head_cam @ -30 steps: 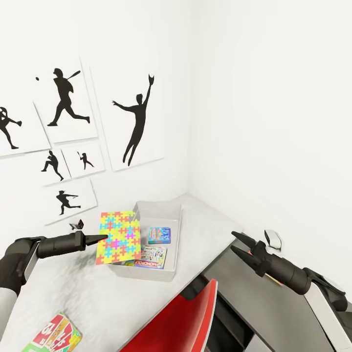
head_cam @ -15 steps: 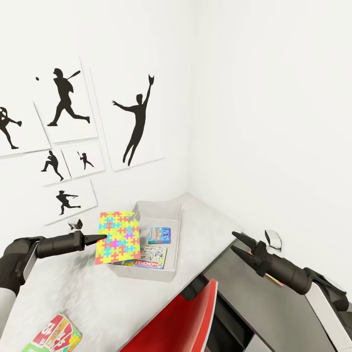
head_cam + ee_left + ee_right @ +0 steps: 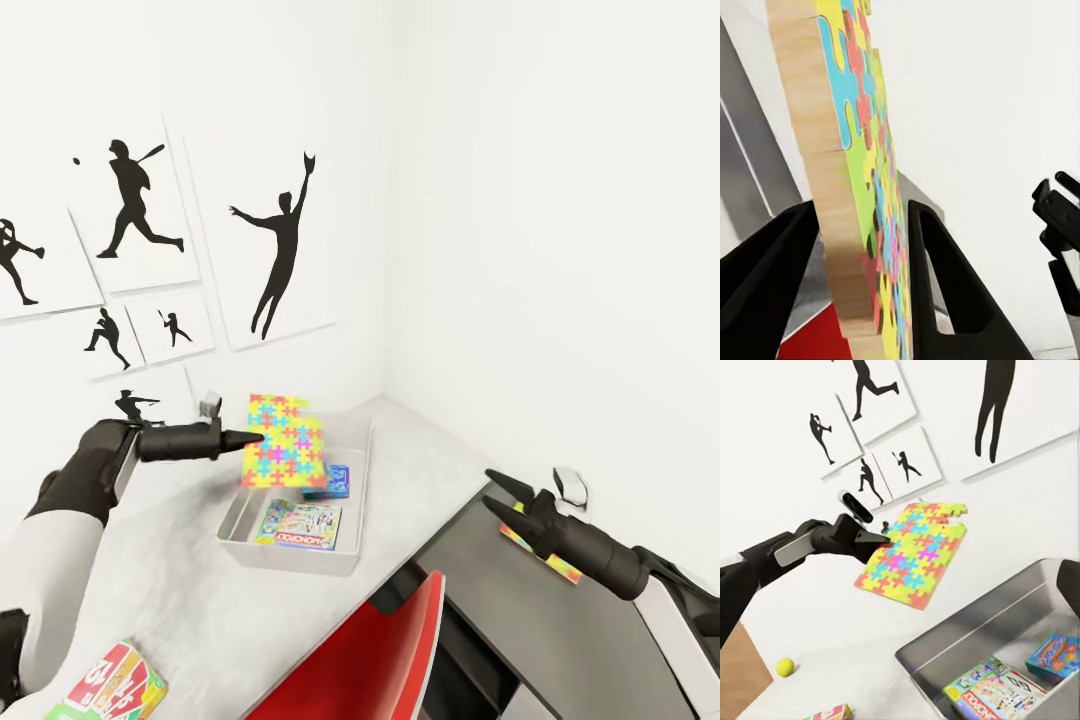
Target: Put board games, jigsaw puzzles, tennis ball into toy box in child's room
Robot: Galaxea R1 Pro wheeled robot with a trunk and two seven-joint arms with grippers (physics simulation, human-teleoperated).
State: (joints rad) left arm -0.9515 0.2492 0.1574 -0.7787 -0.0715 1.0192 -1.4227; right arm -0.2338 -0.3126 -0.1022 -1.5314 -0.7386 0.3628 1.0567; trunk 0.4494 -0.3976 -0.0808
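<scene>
Left gripper (image 3: 247, 438) is clamped on the edge of a jigsaw puzzle (image 3: 283, 442), holding it tilted in the air above the far left part of the toy box (image 3: 300, 555); the left wrist view shows its two fingers (image 3: 937, 277) pressed on either face of the puzzle. Inside the toy box lie the Monopoly game (image 3: 300, 524) near the front and a blue board game (image 3: 334, 481) behind it. Right gripper (image 3: 502, 492) hovers with jaws spread over the dark cabinet (image 3: 560, 630), with a second puzzle (image 3: 545, 556) under it. A red-and-green game (image 3: 115, 685) lies on the table (image 3: 180, 590) at near left, a tennis ball (image 3: 785, 666) further left.
</scene>
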